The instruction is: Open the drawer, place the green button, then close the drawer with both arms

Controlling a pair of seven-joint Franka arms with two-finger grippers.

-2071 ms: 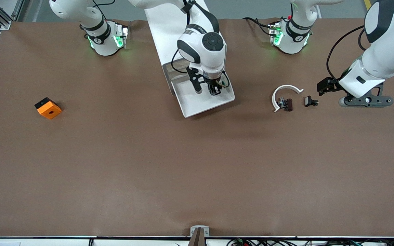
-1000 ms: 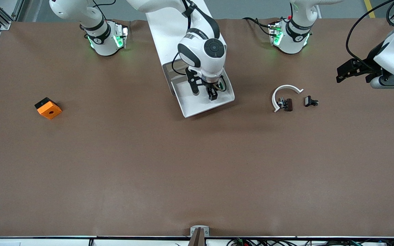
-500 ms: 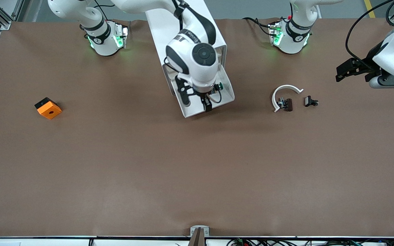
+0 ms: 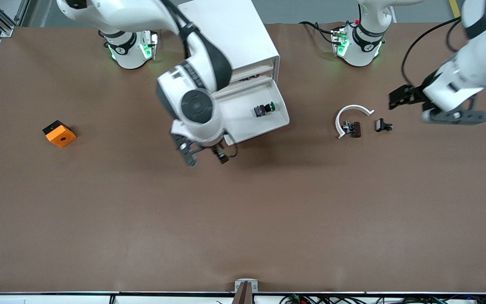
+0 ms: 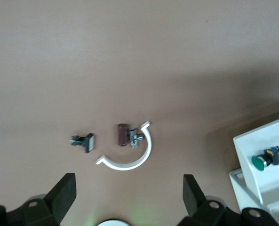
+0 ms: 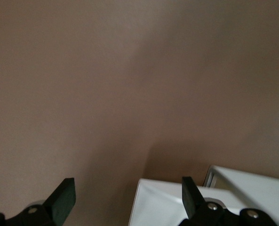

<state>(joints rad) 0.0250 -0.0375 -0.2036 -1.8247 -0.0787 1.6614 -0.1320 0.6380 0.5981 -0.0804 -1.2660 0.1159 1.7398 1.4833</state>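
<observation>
From my remote seat: the drawer (image 4: 260, 114) is pulled out of the white cabinet (image 4: 230, 38), and the button (image 4: 264, 109) is lying inside it, green cap pointing toward the left arm's end of the bench (image 4: 243, 219). My right tool (image 4: 203, 157) is up over bare bench just off the drawer's front corner, fingers spread wide with nothing in them. Left tool (image 4: 399, 99) hangs over the bench near the white curved strip (image 4: 350, 116) and the small black parts (image 4: 383, 125), also wide open and empty. An orange cube (image 4: 59, 133) sits toward the right arm's end.
</observation>
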